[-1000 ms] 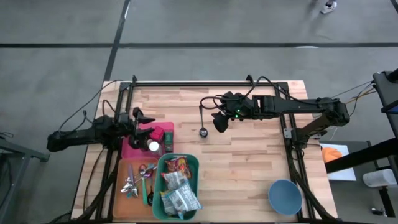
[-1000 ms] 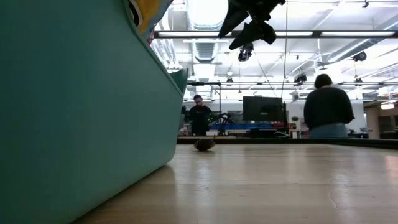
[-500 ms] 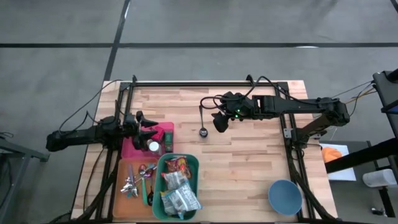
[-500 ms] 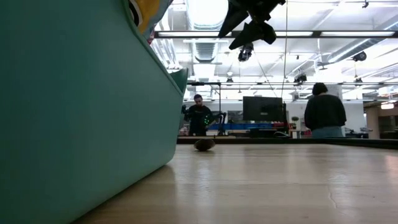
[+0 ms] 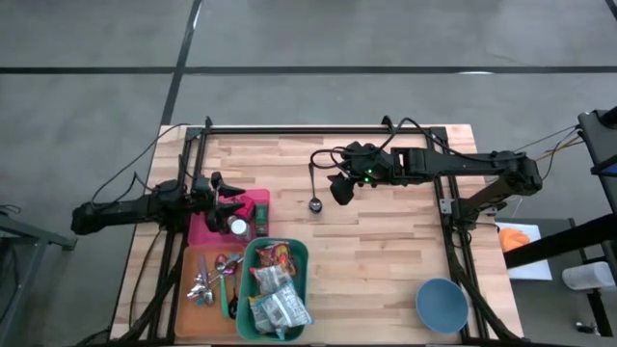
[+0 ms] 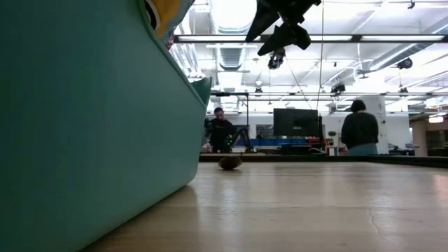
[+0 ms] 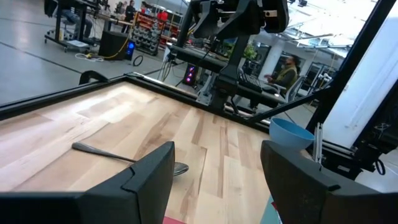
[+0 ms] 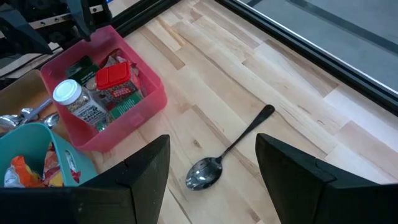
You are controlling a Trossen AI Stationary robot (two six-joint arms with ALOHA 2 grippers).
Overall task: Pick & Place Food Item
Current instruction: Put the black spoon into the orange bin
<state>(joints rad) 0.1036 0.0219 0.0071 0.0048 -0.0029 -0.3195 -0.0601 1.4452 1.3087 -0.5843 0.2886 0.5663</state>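
The right gripper (image 5: 339, 187), jaws apart and empty, hangs above the table (image 5: 386, 241) with a spoon (image 8: 231, 149) lying at its 8 o'clock. The left gripper (image 5: 231, 207), also open, hovers over the pink bin (image 5: 258, 200). Food packets, probably snacks (image 5: 275, 294), sit in the teal bin (image 5: 301, 253) at 5 o'clock.

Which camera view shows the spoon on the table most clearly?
The right wrist view: the spoon lies whole on bare wood. The high view shows it small, the left wrist view partly hidden, the low view only its bowl.
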